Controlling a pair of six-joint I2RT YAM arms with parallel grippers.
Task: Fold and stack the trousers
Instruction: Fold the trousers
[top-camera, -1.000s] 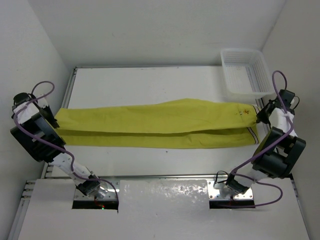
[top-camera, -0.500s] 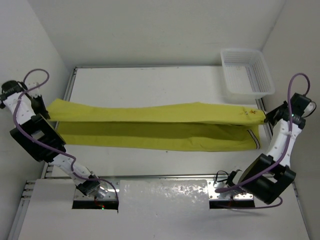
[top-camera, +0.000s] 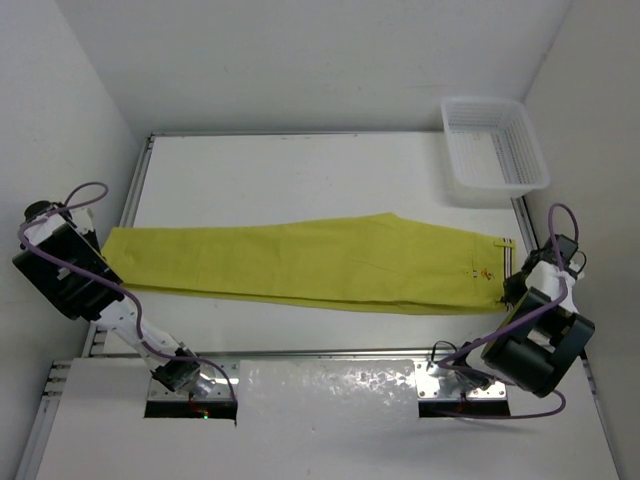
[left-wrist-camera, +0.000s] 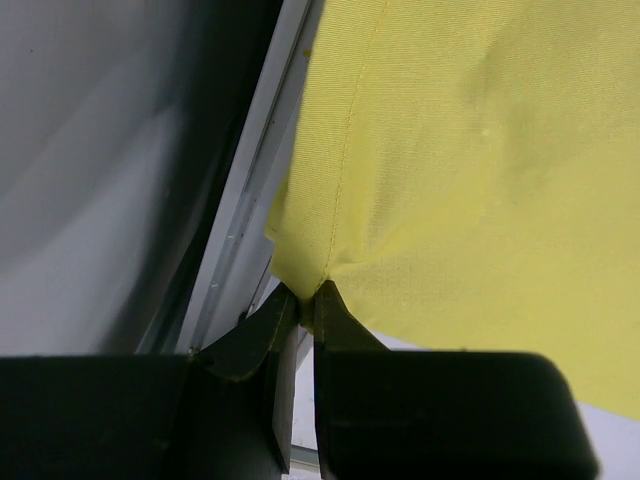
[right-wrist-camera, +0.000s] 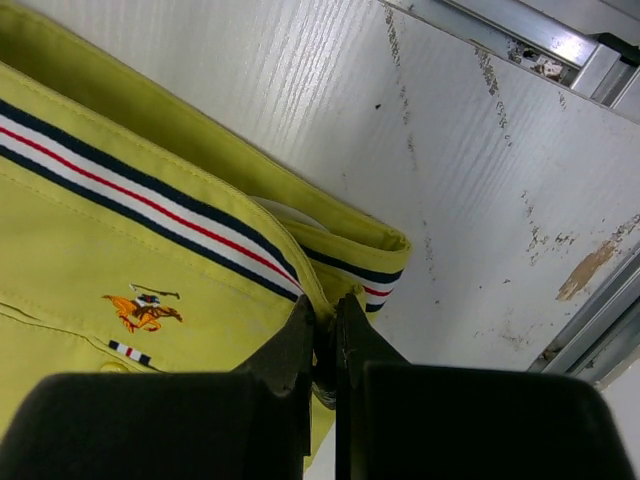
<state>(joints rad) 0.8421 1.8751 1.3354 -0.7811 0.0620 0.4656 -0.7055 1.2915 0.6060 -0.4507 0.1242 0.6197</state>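
While the trousers lie flat, left gripper clamped on their hem, right gripper clamped on their waistband.

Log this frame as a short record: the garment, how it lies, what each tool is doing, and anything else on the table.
garment: one pair of mustard yellow-green trousers
layout: flat along the table, one leg over the other, waist end to the right, leg ends to the left
left tool: shut on a hem corner at the table's left edge
right tool: shut on the striped waistband corner
other: white plastic basket, far right corner, apart from the trousers
fold state: halved lengthwise, not yet folded shorter
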